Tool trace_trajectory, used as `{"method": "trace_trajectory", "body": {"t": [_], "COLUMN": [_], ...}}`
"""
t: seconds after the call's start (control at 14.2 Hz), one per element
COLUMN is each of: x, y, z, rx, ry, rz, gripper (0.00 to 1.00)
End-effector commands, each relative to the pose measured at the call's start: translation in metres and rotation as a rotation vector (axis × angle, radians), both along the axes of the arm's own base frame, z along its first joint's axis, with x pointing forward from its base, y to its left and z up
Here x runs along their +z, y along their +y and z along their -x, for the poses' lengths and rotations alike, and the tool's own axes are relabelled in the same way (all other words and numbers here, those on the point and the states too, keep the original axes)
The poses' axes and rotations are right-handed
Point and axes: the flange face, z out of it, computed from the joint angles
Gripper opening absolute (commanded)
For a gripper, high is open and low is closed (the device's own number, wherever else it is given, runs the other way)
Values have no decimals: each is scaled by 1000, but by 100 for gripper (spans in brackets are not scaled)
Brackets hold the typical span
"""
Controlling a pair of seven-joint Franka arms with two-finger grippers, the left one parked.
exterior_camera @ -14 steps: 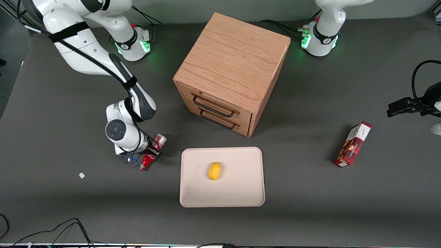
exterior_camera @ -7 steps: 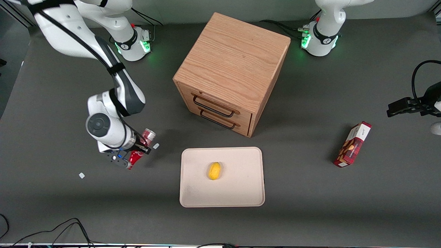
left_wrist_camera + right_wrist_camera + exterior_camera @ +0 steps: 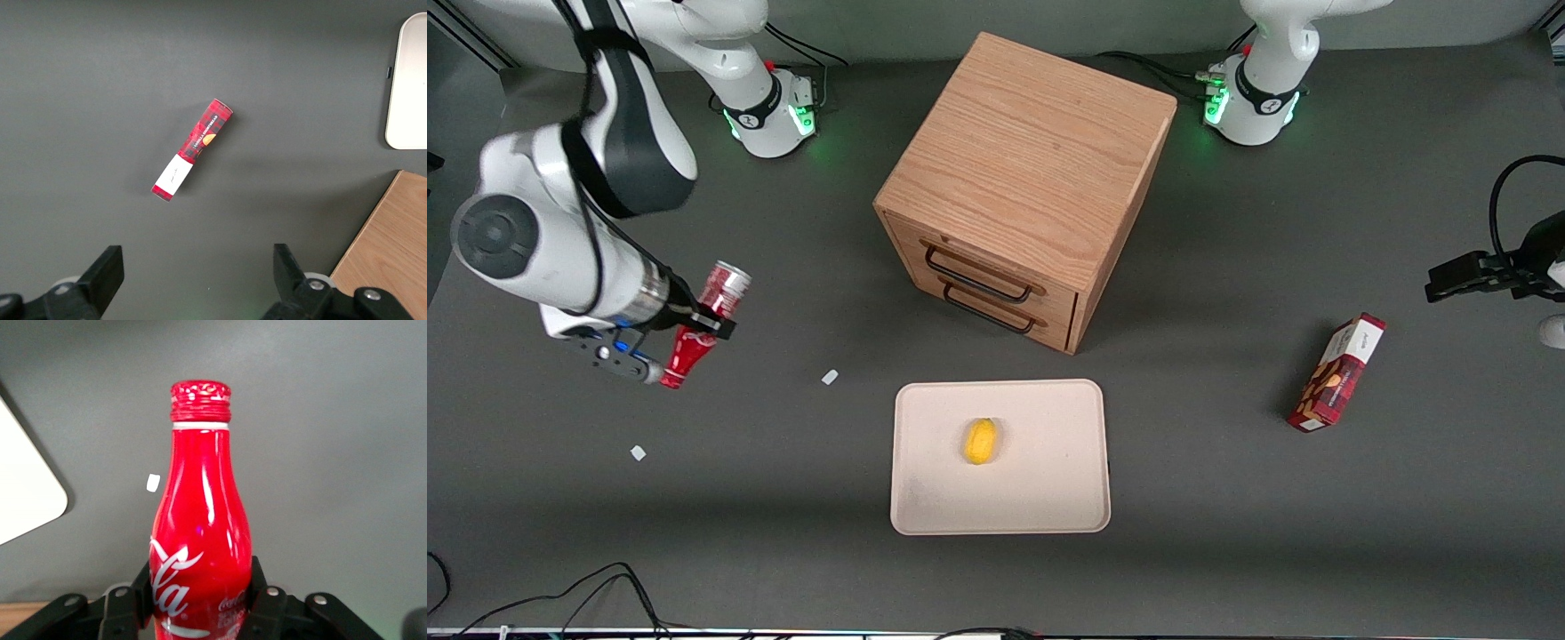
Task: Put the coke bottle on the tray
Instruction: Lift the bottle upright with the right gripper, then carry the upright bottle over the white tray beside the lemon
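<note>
My right gripper [image 3: 694,327] is shut on the coke bottle [image 3: 704,320], a slim red bottle with white script, silver base and red cap. It holds the bottle tilted, well above the table, toward the working arm's end. In the right wrist view the bottle [image 3: 200,540] sits between the two black fingers [image 3: 263,600], cap pointing away from the wrist. The beige tray [image 3: 1049,498] lies flat on the table, in front of the drawer cabinet and nearer to the front camera. A corner of the tray [image 3: 27,493] shows in the right wrist view.
A yellow lemon-like fruit [image 3: 980,441] lies on the tray. A wooden drawer cabinet [image 3: 1023,178] stands mid-table. A red snack box [image 3: 1336,372] lies toward the parked arm's end. Two small white scraps [image 3: 830,377] lie on the table near the gripper.
The right arm has lifted the bottle off the table and carried it up and away from the tray, toward the working arm's end. A white scrap lies uncovered where the bottle was.
</note>
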Motion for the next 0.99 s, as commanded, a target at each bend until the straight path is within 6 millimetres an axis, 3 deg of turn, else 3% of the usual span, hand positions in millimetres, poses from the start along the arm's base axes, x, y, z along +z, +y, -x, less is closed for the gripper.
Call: {"method": "trace_trajectory", "body": {"t": [0.0, 0.21, 0.35, 0.49, 0.71, 0.92], "x": [36, 39, 17, -20, -71, -118], "y": [0, 3, 13, 56, 103, 150], "z": [-10, -28, -52, -74, -115, -131], "rx": [25, 40, 35, 60, 89, 158], "ry": [-10, -28, -13, 16, 10, -34], "rz": [-34, -52, -71, -75, -88, -86], "gripper": [0, 0, 0, 0, 0, 0]}}
